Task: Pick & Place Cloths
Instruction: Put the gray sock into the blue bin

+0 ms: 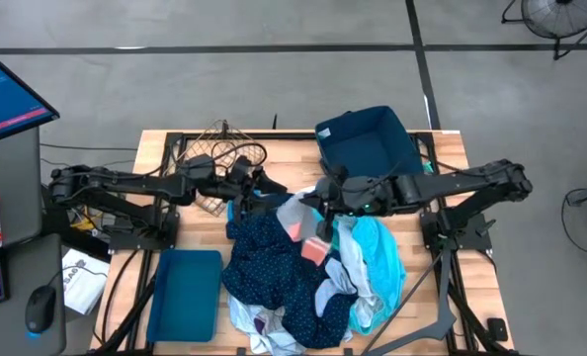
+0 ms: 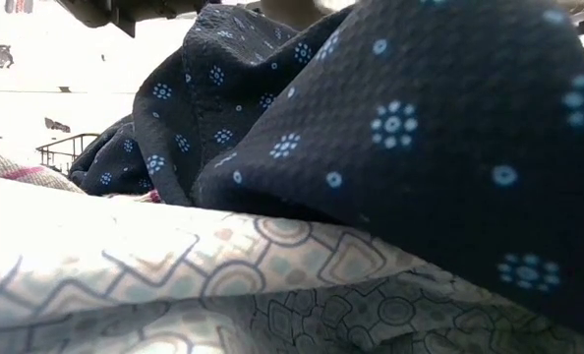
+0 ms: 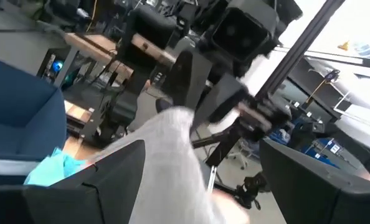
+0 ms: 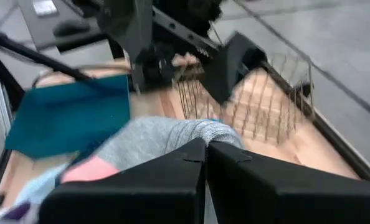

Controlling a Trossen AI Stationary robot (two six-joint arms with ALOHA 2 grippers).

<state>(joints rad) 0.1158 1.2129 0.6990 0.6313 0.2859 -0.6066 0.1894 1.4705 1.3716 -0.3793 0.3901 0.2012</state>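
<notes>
Right gripper was clamped on a pale grey cloth at pile's 12 o'clock edge; left gripper gaped opposite. Risk: tangled neighbours dragging along, or grippers colliding.

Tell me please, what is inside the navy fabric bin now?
The navy fabric bin looks empty: only its dark blue inside shows from above. The right arm covers its front edge, so that strip cannot be checked. The cloths lie heaped on the table.
</notes>
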